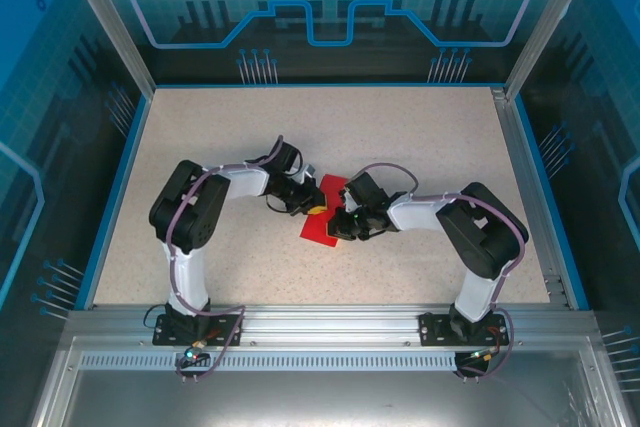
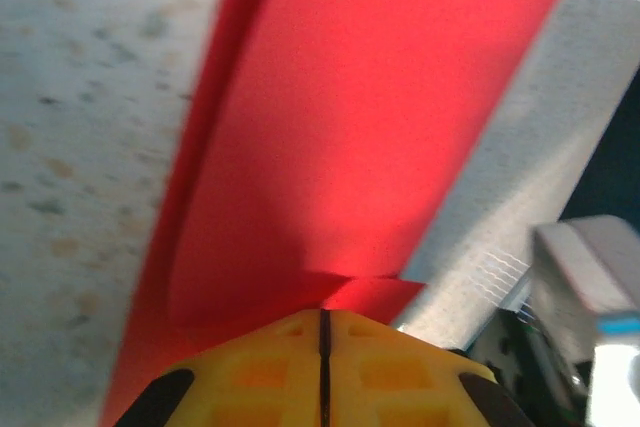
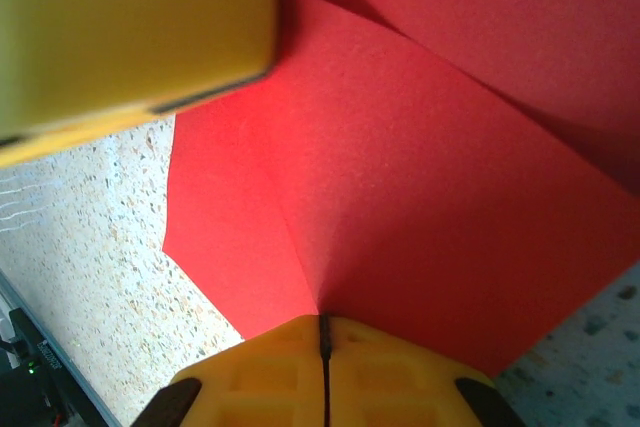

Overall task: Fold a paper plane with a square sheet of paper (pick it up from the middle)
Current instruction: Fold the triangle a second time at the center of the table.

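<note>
Square sheet of paper (image 2: 340,147): we log an early stage, with a fold or two in and no dart shape yet, the left gripper (image 2: 323,322) seemingly, in a blurred view, and the right gripper (image 3: 323,332) plainly clamped on its edges at their tips.

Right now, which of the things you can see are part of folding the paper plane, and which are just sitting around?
Part of the job:
- red paper sheet, partly folded
- left gripper, shut on the sheet
- right gripper, shut on the sheet

Just there:
- speckled table
- aluminium rail at the arm bases
- blue enclosure panels
</note>
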Available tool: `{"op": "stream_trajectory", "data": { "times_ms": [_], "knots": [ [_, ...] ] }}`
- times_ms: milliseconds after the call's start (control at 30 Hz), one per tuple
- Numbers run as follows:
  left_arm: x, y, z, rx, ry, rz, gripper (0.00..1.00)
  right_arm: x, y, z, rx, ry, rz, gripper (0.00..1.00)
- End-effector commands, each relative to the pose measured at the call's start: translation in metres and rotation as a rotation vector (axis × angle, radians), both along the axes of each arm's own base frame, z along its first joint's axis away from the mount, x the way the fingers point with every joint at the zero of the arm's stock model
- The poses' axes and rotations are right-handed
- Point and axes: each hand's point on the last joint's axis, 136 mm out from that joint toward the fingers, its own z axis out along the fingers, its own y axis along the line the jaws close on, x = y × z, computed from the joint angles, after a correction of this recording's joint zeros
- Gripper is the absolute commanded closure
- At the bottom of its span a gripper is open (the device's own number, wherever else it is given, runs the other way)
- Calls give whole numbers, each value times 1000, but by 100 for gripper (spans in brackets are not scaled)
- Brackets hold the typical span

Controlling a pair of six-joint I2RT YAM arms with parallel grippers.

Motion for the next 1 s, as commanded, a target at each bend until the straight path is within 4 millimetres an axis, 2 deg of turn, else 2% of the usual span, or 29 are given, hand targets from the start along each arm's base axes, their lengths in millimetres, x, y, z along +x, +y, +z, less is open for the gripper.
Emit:
{"op": "stream_trajectory", "data": {
  "times_ms": [0,167,367,533,633,800,900,967],
  "knots": [
    [-9,10,-22,60,58,17,91,-12,-23,-26,-126,78,-22,93],
    [-17,20,-36,117,84,17,92,0,-11,5,-63,8,-13,91],
    [-19,21,-39,119,91,23,92,10,6,36,20,-59,30,89],
    [-17,20,-37,116,89,25,92,12,19,28,26,-37,58,88],
    [-17,20,-36,116,89,26,92,12,16,10,-16,-1,45,88],
    [-17,21,-36,125,89,30,93,-3,4,-21,-65,75,31,88],
    [-18,22,-38,132,91,33,93,-12,-1,-25,-72,89,31,88],
    [-18,23,-39,137,93,39,93,-14,-2,-20,-70,81,36,88]
  ]
}}
